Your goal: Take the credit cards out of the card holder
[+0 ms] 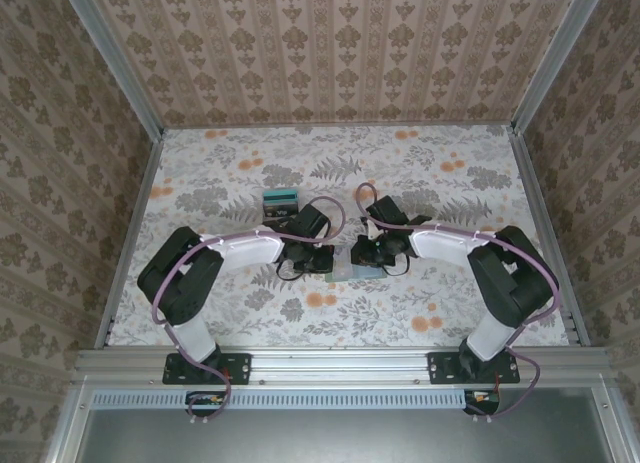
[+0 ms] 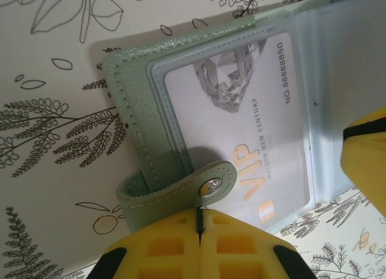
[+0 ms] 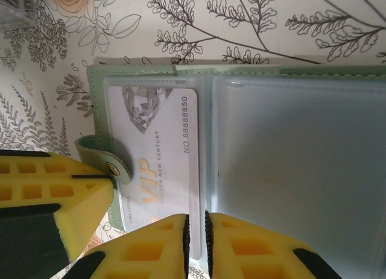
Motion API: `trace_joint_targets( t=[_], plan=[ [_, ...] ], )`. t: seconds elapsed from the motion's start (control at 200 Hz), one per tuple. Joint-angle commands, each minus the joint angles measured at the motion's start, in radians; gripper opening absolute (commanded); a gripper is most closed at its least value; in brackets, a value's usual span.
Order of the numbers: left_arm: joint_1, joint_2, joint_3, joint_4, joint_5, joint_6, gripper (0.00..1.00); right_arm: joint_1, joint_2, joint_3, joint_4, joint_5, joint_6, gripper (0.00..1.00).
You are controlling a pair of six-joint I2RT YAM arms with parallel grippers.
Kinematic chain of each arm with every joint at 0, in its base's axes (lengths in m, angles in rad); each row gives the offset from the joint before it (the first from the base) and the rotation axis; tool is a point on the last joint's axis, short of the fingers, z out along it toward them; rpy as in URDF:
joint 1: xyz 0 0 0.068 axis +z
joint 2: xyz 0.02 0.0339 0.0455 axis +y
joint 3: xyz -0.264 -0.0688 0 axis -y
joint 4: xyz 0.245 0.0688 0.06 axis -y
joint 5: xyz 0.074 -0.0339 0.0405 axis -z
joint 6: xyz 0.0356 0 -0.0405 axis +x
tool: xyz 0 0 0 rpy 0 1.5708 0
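The card holder (image 2: 132,110) lies open on the tabletop (image 3: 271,26) between the two arms, with a white credit card (image 2: 241,122) in its clear sleeve. The left gripper (image 2: 199,225) is pressed together at the tip of the snap strap (image 2: 175,191), seemingly pinning the holder. The right gripper (image 3: 196,228) is nearly closed over the card's edge; I cannot tell if it has hold. This looks like the step of getting that grip. Next, the card likely needs sliding straight out of the sleeve while the holder is kept down. A teal stack of cards (image 1: 280,197) lies beyond.

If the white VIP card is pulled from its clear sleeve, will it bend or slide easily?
Probably stiff: the VIP card lies flat with straight edges. It likely slides, as the clear sleeve looks glossy. The soft card holder may drag along unless pinned.
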Motion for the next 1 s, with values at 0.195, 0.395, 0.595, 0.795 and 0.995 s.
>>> trace_joint_targets(
  t=[0.195, 0.395, 0.595, 0.795, 0.995],
  plan=[
    [0.005, 0.024, -0.014, 0.000, 0.010, -0.013, 0.00, 0.009, 0.057, 0.041, 0.000, -0.039, 0.001, 0.20],
    [0.001, 0.023, -0.016, -0.001, 0.010, -0.017, 0.00, 0.009, 0.079, 0.042, 0.007, -0.047, 0.004, 0.20],
    [-0.002, 0.024, -0.015, 0.001, 0.013, -0.019, 0.00, 0.009, 0.101, 0.038, 0.028, -0.075, 0.017, 0.20],
    [-0.007, 0.025, -0.017, 0.003, 0.015, -0.019, 0.00, 0.011, 0.103, 0.027, 0.056, -0.102, 0.036, 0.19],
    [-0.009, 0.026, -0.020, 0.011, 0.020, -0.021, 0.00, 0.012, 0.102, 0.020, 0.076, -0.131, 0.049, 0.20]
  ],
)
